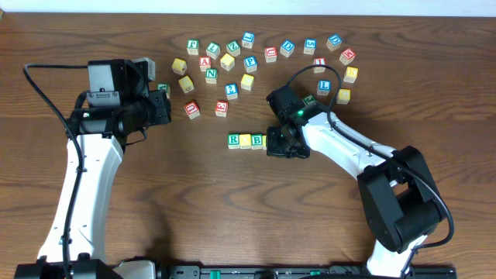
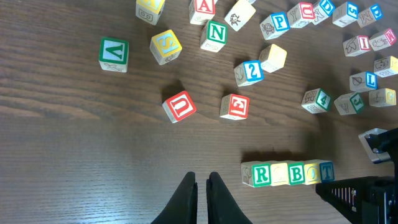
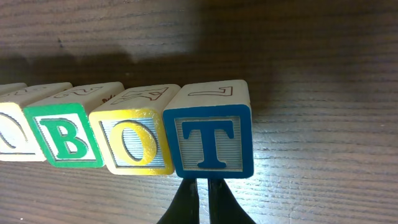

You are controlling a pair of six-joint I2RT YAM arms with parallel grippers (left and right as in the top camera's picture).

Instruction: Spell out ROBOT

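The right gripper (image 3: 200,188) has its two fingers (image 3: 185,202) pressed together with only a thin dark seam between them, and they hold nothing. Their tips sit right at the lower face of the T cube (image 3: 208,143); whether they touch it cannot be told. The T cube, blue-edged, stands upright at the right end of a straight row. Next to it, side against side, are the second O cube (image 3: 130,148), then the B cube (image 3: 67,142), with the first O cube (image 2: 278,174) and the R cube (image 2: 261,175) beyond. The row lies near the middle of the bench (image 1: 155,194), and in the overhead view the right gripper covers its right end.

The left gripper (image 2: 200,186) also has its fingers (image 2: 185,199) closed together and empty. It hangs over bare wood toward the left edge, well apart from the row. The loose cubes (image 1: 267,58) lie scattered toward the far edge.
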